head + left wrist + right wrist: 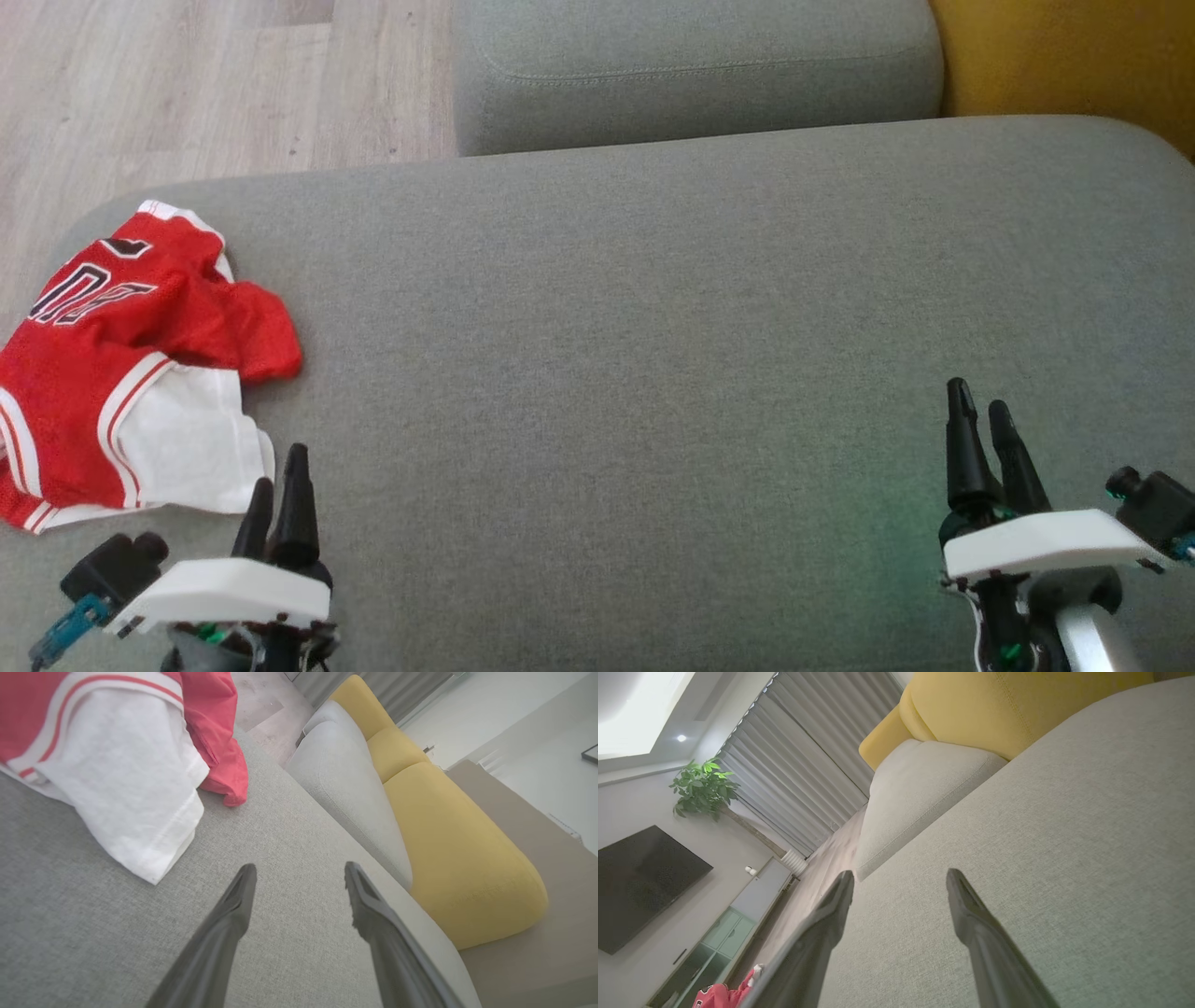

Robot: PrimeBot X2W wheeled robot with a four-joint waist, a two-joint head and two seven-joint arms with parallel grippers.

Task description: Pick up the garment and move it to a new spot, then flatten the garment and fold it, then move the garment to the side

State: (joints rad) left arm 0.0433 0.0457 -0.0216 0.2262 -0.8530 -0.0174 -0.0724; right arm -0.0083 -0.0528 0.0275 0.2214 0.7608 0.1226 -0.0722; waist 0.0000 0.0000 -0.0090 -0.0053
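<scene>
The garment (pixel 131 373) is a red jersey with white trim, black lettering and a white inner layer. It lies crumpled at the left end of the grey sofa seat (pixel 635 355). My left gripper (pixel 280 476) hovers just right of its white corner, open and empty. In the left wrist view the garment (pixel 126 779) lies up and left of the open left gripper (pixel 299 872). My right gripper (pixel 980 401) stands open at the lower right, far from the cloth. The right wrist view shows the open right gripper (pixel 899 879) over bare seat, with a bit of the garment (pixel 721 996) at the bottom left.
A grey seat cushion (pixel 691 70) lies beyond the seat, with a yellow cushion (pixel 1064 56) at the far right. Wooden floor (pixel 187 84) lies past the seat's left edge. A wide stretch of grey seat runs between the two grippers.
</scene>
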